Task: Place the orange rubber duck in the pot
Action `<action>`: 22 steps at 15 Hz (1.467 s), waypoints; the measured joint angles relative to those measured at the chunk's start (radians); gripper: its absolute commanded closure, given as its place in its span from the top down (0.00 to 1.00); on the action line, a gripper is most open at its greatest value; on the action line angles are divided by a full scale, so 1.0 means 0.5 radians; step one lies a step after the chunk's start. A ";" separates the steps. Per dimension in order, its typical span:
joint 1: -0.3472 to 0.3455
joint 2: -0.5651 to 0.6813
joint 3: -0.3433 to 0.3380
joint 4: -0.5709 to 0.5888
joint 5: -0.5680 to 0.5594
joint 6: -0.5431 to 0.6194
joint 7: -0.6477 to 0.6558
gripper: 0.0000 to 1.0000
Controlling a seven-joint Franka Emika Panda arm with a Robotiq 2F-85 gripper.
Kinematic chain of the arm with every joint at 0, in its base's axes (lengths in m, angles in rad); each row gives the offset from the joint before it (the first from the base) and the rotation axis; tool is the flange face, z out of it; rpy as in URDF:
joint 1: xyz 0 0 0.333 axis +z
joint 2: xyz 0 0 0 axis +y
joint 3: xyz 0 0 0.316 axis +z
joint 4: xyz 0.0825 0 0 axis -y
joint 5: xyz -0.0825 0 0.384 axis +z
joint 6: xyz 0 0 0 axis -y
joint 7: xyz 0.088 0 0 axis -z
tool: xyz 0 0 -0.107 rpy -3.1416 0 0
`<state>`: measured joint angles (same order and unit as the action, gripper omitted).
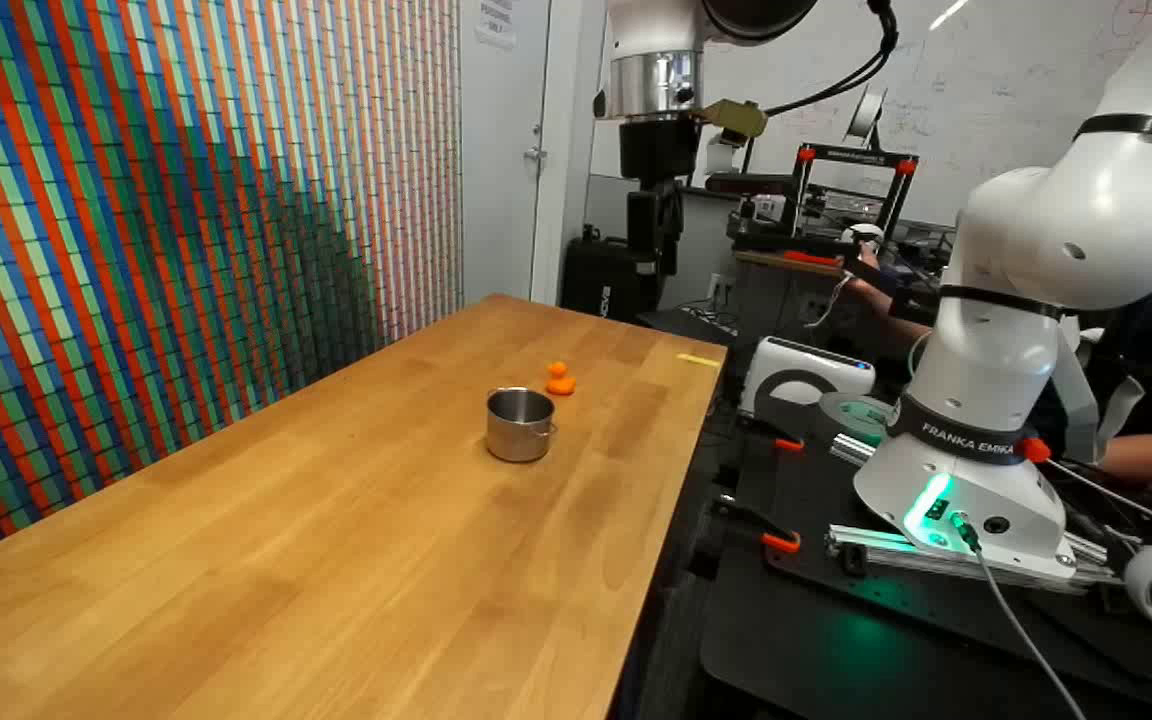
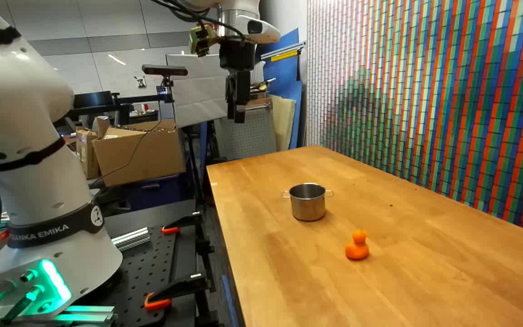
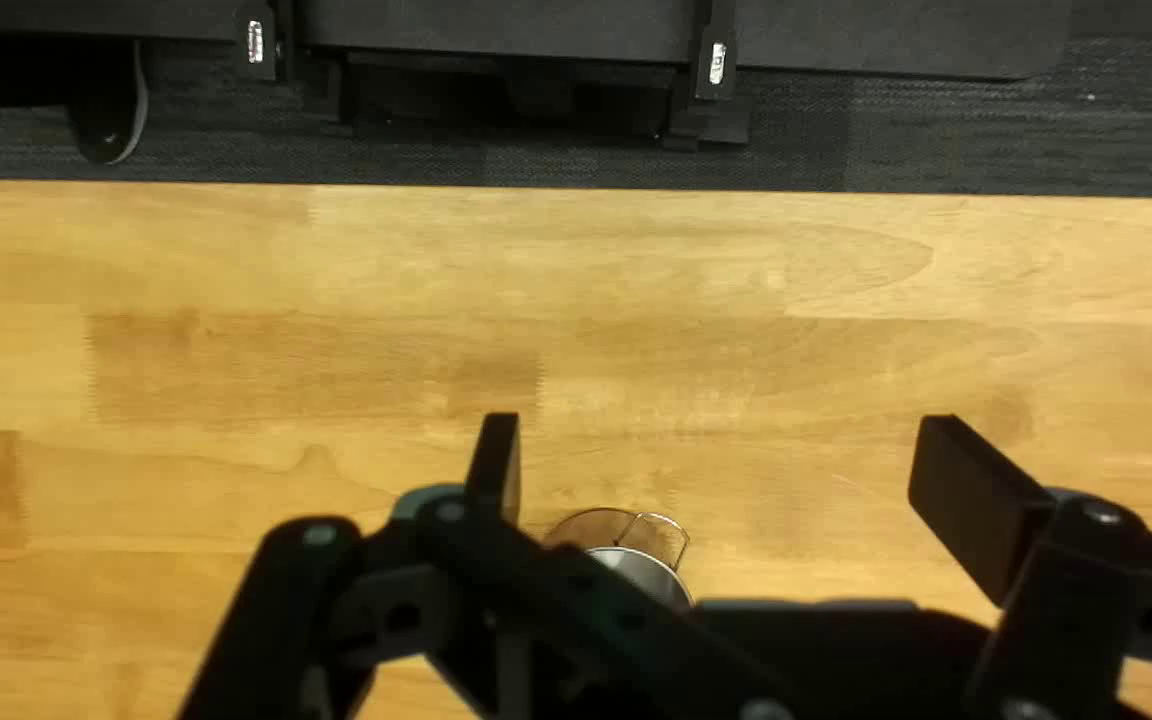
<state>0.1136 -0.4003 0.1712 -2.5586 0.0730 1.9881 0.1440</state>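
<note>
The orange rubber duck (image 1: pixel 561 385) sits upright on the wooden table, apart from the pot; it also shows in an exterior view (image 2: pixel 357 251). The pot (image 1: pixel 519 440) is a small shiny metal pot with thin wire handles, standing upright, also seen in an exterior view (image 2: pixel 308 209). In the wrist view part of the pot's rim and inside (image 3: pixel 640 568) shows behind the gripper's left finger linkage. My gripper (image 3: pixel 720 430) is open and empty, pointing down high above the table; it shows in both exterior views (image 1: pixel 654 262) (image 2: pixel 239 116). The duck does not show in the wrist view.
The wooden table (image 1: pixel 336 560) runs along a wall with a colourful striped covering (image 1: pixel 186 200). The robot base (image 1: pixel 966 500) stands on a black bench with orange-tipped clamps (image 1: pixel 781 541) beside the table's edge. A yellow strip (image 1: pixel 698 360) lies near a table corner.
</note>
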 measured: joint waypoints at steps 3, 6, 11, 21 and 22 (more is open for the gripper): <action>0.000 -0.001 0.000 0.002 0.000 0.000 0.000 1.00; 0.000 -0.001 0.000 0.002 0.000 0.000 0.000 1.00; 0.011 0.038 0.079 0.054 -0.258 0.090 -0.002 1.00; -0.228 0.419 -0.194 0.582 -0.650 0.330 -0.060 1.00; -0.246 0.481 -0.241 0.619 -0.636 0.354 -0.085 1.00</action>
<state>-0.0096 -0.1596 0.0507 -2.2492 -0.2448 2.1653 0.1015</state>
